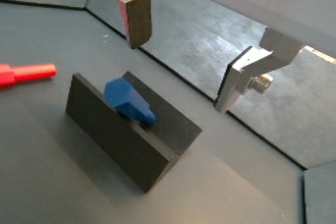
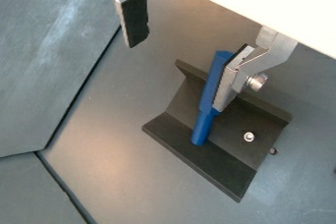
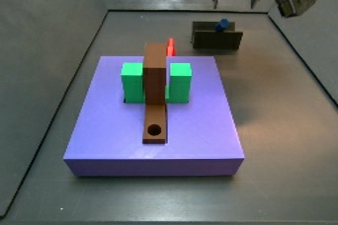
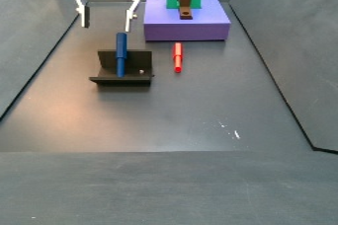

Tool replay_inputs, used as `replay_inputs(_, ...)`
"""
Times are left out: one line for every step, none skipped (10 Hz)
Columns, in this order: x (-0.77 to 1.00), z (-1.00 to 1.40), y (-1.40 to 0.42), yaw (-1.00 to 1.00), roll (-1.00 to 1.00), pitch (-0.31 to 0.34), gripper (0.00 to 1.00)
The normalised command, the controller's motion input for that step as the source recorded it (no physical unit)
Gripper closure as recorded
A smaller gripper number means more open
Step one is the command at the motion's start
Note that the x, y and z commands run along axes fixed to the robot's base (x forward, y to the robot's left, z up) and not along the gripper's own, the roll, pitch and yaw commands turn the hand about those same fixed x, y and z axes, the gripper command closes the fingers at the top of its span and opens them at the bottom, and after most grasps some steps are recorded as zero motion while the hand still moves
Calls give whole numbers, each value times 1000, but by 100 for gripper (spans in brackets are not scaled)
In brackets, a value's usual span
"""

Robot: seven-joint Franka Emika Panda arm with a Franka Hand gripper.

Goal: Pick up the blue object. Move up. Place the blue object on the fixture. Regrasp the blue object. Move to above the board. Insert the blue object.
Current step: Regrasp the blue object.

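Note:
The blue object (image 4: 122, 53) leans upright against the dark fixture (image 4: 122, 74) on the floor; it also shows in both wrist views (image 1: 128, 100) (image 2: 207, 110) and in a side view (image 3: 224, 23). My gripper (image 4: 107, 14) hangs open and empty above the fixture, apart from the blue object. In both wrist views the gripper (image 1: 195, 56) (image 2: 184, 51) has its silver fingers (image 1: 137, 17) (image 2: 237, 76) spread wide with nothing between them. The purple board (image 3: 158, 130) carries green blocks (image 3: 136, 81) and a brown piece (image 3: 157, 91).
A red object (image 4: 179, 58) lies on the floor between the fixture and the board, also seen in a wrist view (image 1: 27, 72). Dark walls enclose the floor on all sides.

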Motion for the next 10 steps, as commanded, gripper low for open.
replay_inputs(6,-263,-40,183,260,-34,0)
replay_inputs(86,-106,-20,126,446,0,0)
replay_inputs(3,-3,-26,54,389,0,0)
replay_inputs(0,-14,-31,34,294,0,0)
replay_inputs(0,-71,-60,34,263,0,0)
replay_inputs(0,-174,-86,37,226,-20,0)
replay_inputs(14,-191,-91,46,251,-14,0)
replay_inputs(14,-163,-86,51,269,0,0)
replay_inputs(0,-157,-74,51,260,0,0)
replay_inputs(0,-203,-57,66,229,-20,0)
